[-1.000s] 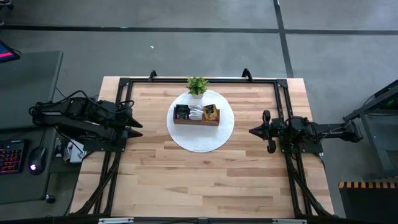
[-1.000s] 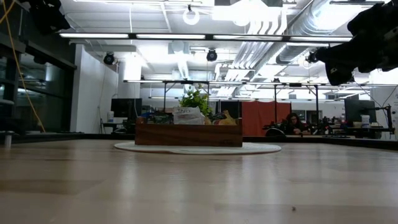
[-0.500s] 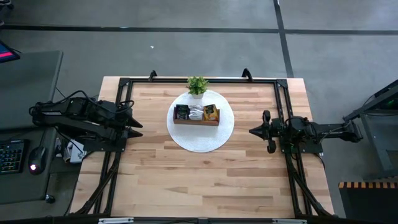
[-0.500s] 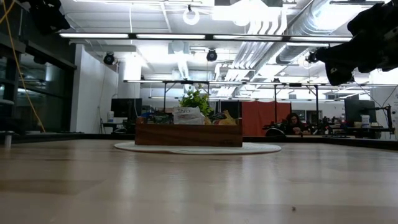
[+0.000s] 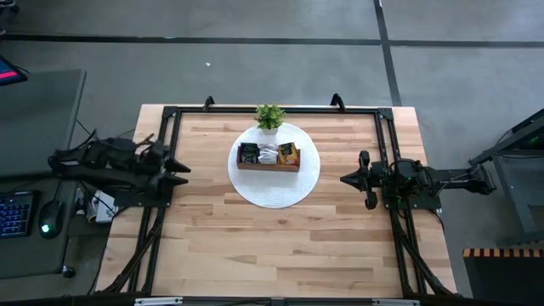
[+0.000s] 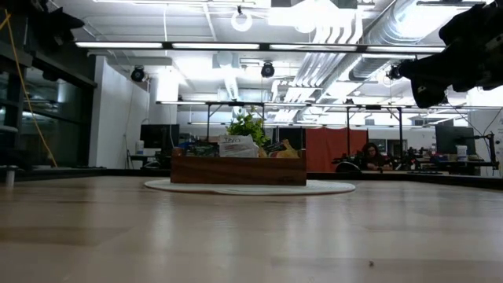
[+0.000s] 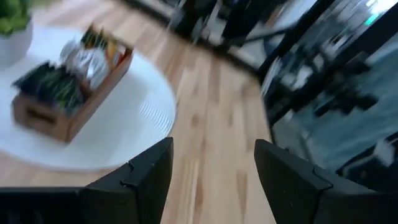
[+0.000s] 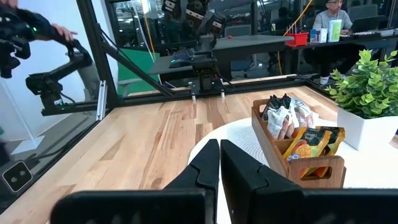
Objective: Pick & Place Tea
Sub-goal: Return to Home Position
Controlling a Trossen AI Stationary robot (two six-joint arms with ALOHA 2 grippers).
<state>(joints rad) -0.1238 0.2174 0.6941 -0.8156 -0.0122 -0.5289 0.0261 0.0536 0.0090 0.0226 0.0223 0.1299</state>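
The tea sachets stand on edge in a brown wooden tray [image 5: 269, 163]: dark ones [image 5: 248, 153] on the left, white ones [image 5: 269, 152] in the middle, orange ones [image 5: 288, 154] on the right. In the right wrist view the tray [image 8: 292, 163] sits on a round white mat [image 5: 274, 189]. My left gripper [image 5: 182, 169] hovers open at the table's left edge, pointing toward the tray [image 7: 62, 106], with nothing between its fingers [image 7: 211, 149]. My right gripper [image 5: 343, 179] waits shut at the right edge, level, well short of the mat [image 8: 219, 146].
A small potted plant [image 5: 269, 116] stands just behind the tray on the mat's far rim. A black frame [image 5: 272, 109] runs along the table's far, left and right sides. Bare wood [image 5: 272, 246] stretches from the mat to the near edge. People sit at desks beyond the table [image 8: 333, 12].
My left gripper has drawn back a little toward the table's left edge at about the same height, staying open. The tray, the sachets and my right arm have kept still.
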